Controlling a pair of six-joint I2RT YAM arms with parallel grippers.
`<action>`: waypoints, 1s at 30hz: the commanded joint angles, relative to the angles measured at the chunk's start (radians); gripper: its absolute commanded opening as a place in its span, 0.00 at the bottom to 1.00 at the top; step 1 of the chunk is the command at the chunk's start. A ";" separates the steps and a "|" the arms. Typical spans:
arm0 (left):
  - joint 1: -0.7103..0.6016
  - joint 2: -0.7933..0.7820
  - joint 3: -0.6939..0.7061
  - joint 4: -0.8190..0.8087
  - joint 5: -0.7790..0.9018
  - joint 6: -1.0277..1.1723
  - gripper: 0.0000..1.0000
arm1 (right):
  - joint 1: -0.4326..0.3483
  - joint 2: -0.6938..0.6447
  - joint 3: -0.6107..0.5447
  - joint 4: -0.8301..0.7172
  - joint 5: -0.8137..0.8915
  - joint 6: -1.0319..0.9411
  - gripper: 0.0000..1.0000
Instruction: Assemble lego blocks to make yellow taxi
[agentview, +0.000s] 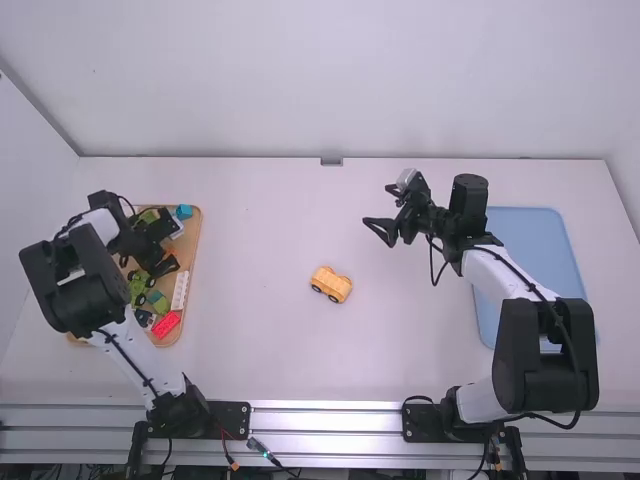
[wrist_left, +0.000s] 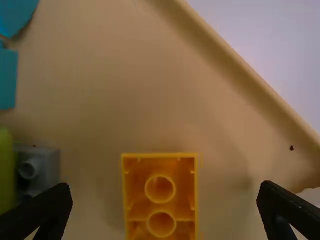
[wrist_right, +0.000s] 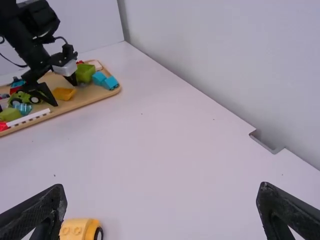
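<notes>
The yellow taxi build (agentview: 331, 284), a yellow body on dark wheels, sits on the table (agentview: 300, 355) between the 2 arms, touched by neither.

At the left, the left hand (agentview: 165, 246) is over the wooden tray (agentview: 198, 225), its 2 fingers spread wide with nothing gripped. A yellow-orange brick (wrist_left: 160, 195) lies hollow side up in the tray, in the space between those fingers and held by neither. A gray brick (wrist_left: 39, 172) is off to the side of it.

The tray also carries blue bricks (wrist_right: 105, 80) and a green brick (wrist_right: 85, 73) toward its far end, a long white brick (agentview: 181, 290) along its right side, and a red brick (agentview: 166, 324) at its near end.

The right hand (agentview: 378, 207) is wide open and empty, farther away than the taxi build and to its right. The blue mat (agentview: 530, 235) lies at the right of the table, partly under the right arm.
</notes>
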 joint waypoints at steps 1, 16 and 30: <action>0.032 -0.006 -0.010 -0.006 0.040 0.018 0.99 | 0.000 -0.018 0.026 0.003 -0.012 0.003 0.99; 0.077 0.018 -0.010 0.000 0.142 0.049 0.88 | 0.000 -0.018 0.026 0.002 -0.013 0.003 0.99; 0.075 0.019 -0.048 0.031 0.114 0.071 0.66 | 0.000 -0.018 0.026 0.000 -0.013 0.003 0.99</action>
